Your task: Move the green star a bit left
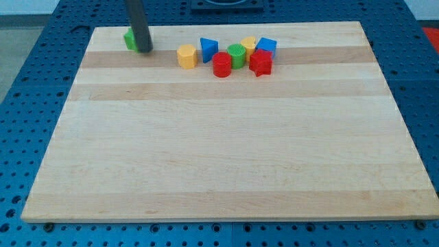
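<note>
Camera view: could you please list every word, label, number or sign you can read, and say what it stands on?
None: no readable text shows on the wooden board, the green star beside my tip, the other blocks, or the blue perforated table.

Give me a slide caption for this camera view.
My tip touches the green star near the board's top-left, apart from the other blocks.

The rod runs off the view's top and covers most of the green block, so its shape cannot be told. The green cylinder and blue cube half-hide the small yellow block.
</note>
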